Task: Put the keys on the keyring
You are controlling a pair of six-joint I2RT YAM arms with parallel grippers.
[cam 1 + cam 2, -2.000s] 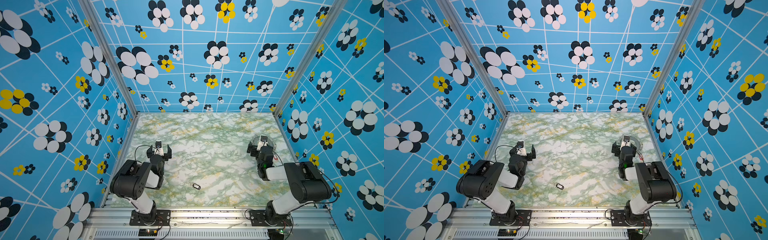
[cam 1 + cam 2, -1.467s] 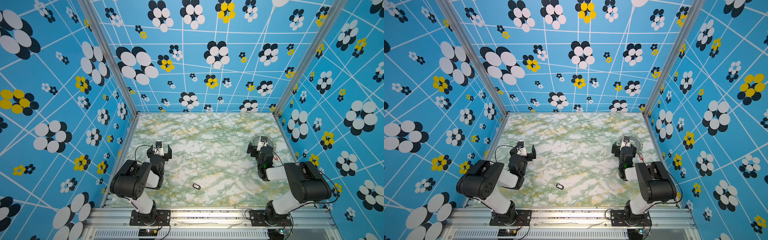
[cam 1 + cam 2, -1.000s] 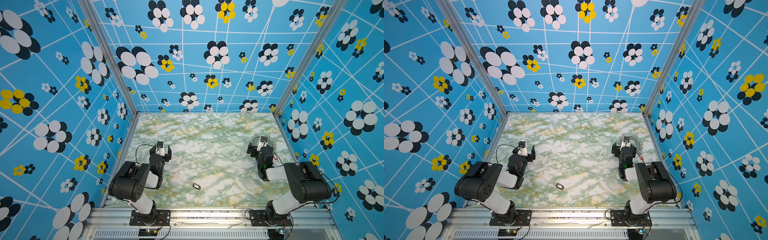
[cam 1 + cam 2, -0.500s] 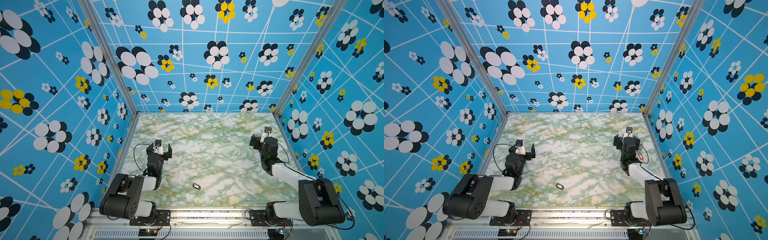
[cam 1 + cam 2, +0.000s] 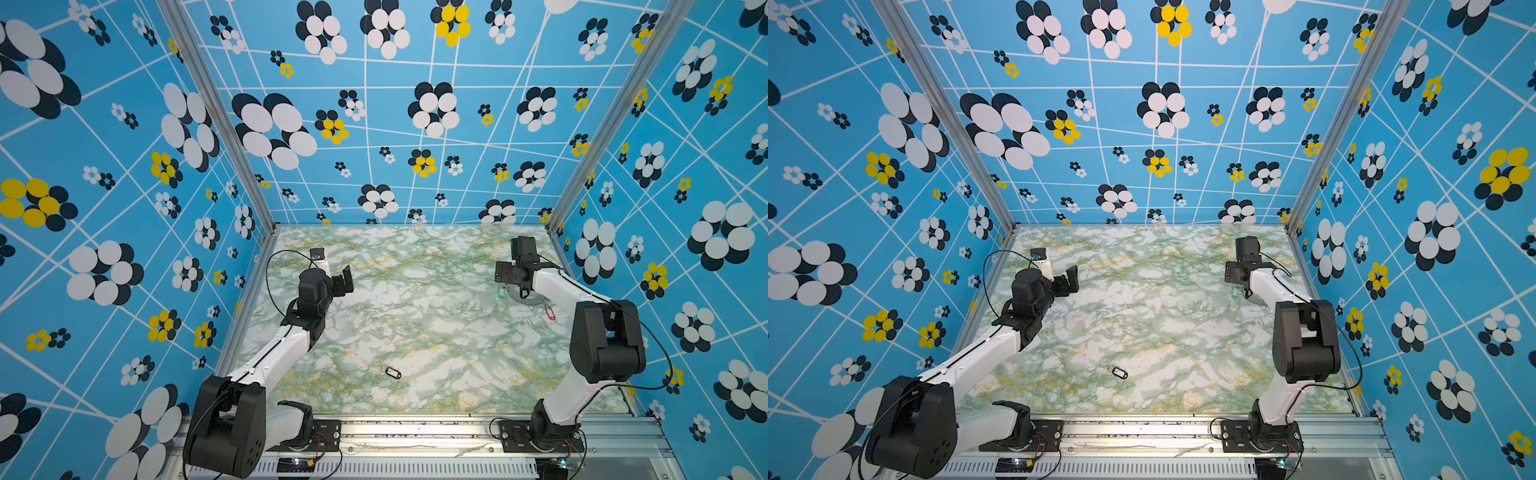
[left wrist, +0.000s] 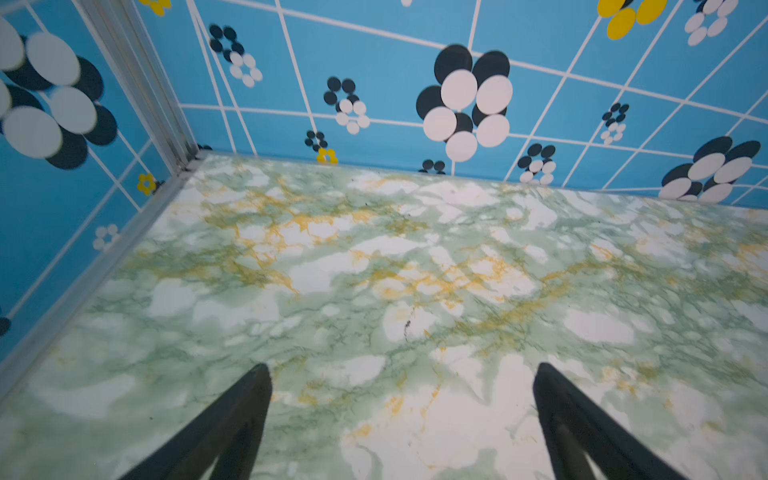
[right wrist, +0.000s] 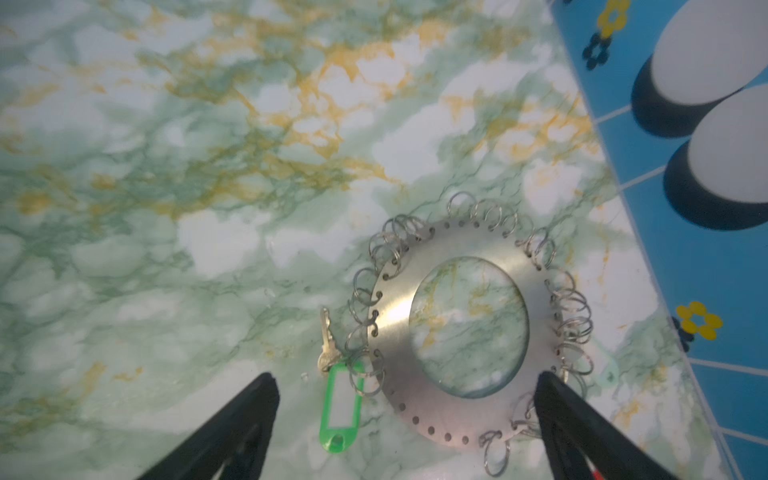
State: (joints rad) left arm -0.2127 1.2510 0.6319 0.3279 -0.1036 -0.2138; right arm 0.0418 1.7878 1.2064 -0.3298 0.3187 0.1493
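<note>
In a top view left claw point(image 5: 343, 281) and right claw point(image 5: 509, 286) have just swung out, black key point(image 5: 392, 372) loose up front; left wrist, jaws wide, empty; right wrist, jaws wide, empty, over the keyring point(image 7: 392, 309), green key point(image 7: 337, 399) touching its loops, so work begins.

Largely covered by the right arm point(image 5: 557, 286) in both top views: flat grey metal keyring point(image 5: 536, 303). Too small for detail: tiny silver key with black oblong plastic tag point(image 5: 392, 372).

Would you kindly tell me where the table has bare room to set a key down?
Bare: the middle of the table, between the left gripper and the keyring, and the strip along the back wall. Crowded: the right side, with keyring, green-tag key, red-tag key and right gripper.
</note>
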